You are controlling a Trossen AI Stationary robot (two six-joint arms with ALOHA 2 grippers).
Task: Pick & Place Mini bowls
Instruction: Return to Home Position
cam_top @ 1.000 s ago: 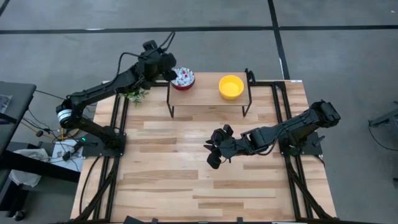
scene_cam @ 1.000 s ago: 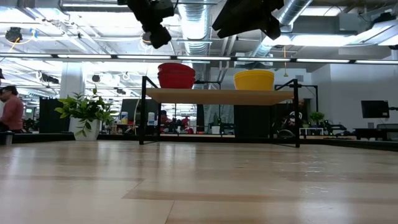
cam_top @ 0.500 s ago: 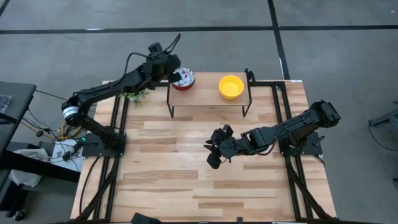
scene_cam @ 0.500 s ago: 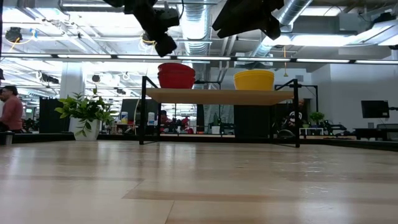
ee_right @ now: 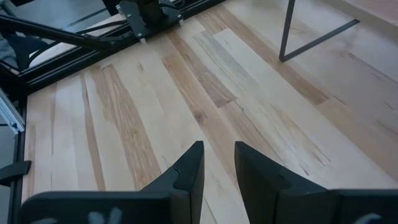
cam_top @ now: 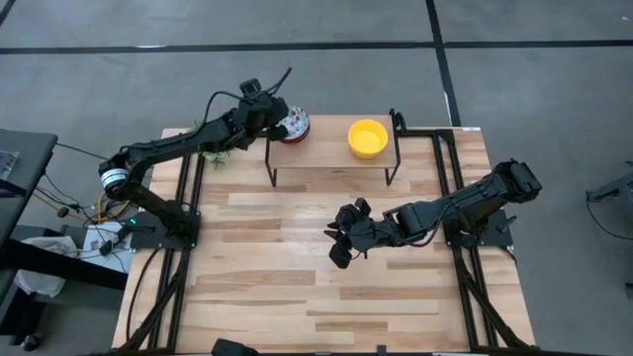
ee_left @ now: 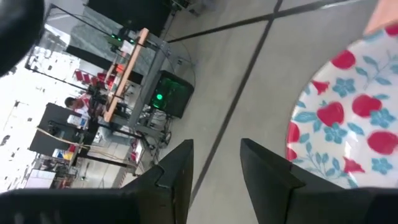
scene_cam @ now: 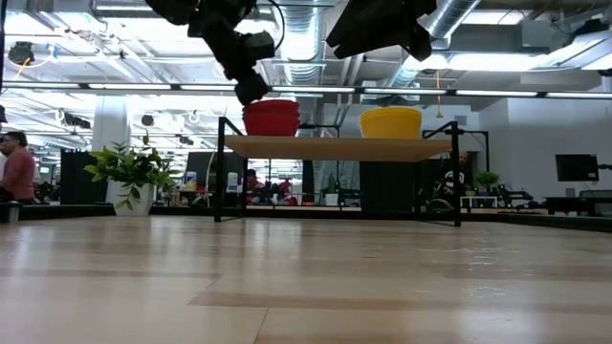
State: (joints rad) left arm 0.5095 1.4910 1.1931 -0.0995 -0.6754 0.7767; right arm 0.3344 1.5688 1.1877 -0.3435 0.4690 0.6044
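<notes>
A low wooden shelf (cam_top: 331, 156) stands at the table's far edge. On its left end sits a mini bowl (cam_top: 294, 124), red outside and white with red-and-blue flowers inside (ee_left: 342, 124). A yellow mini bowl (cam_top: 368, 137) sits on the shelf's right part (scene_cam: 390, 122). My left gripper (cam_top: 272, 117) hangs open just left of the floral bowl's rim (scene_cam: 271, 117), its fingers (ee_left: 180, 171) beside the bowl, not around it. My right gripper (cam_top: 341, 247) hovers open over the middle of the table, nothing between its fingers (ee_right: 189, 168).
A small green potted plant (scene_cam: 129, 172) stands at the table's far left, beside the shelf's left legs (cam_top: 271, 168). Black frame rails run along both table sides (cam_top: 188, 198). A person (scene_cam: 14, 167) is in the room beyond. Bare wooden table lies in front of the shelf.
My left gripper has sunk and come toward the floral bowl on the shelf's left end, now level with its rim. Its fingers stay open. The bowls have kept their places.
</notes>
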